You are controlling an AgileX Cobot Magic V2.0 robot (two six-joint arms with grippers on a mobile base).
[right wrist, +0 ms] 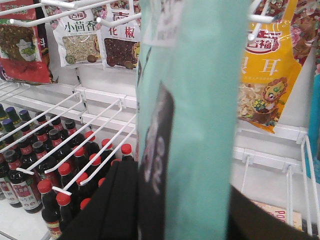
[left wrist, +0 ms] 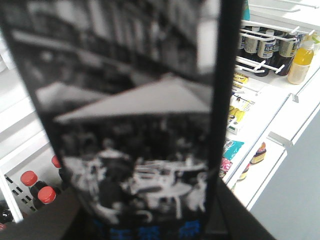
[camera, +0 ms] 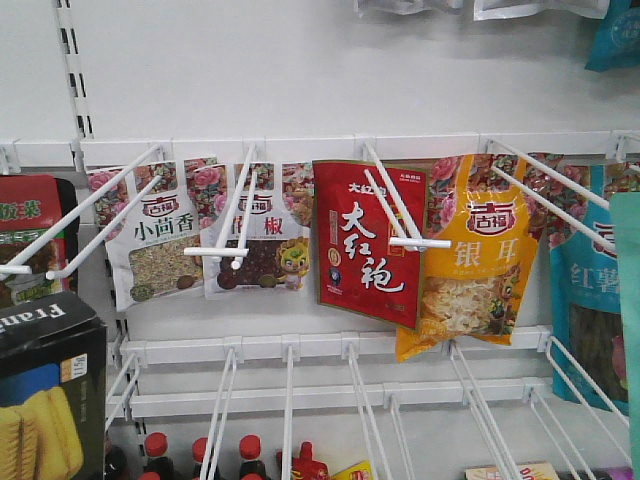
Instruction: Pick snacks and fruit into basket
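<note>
In the front view we saw the black box (camera: 45, 400) at the lower left corner and a strip of the teal pouch (camera: 627, 330) along the right edge, the red pouch (camera: 368, 240) hanging at centre. In the left wrist view the box filled most of the frame, the left gripper (left wrist: 145, 227) clamped on its sides at the bottom. In the right wrist view the right gripper (right wrist: 185, 220) pinched the teal pouch, upright through the middle, red-capped bottles (right wrist: 65, 170) at lower left.
</note>
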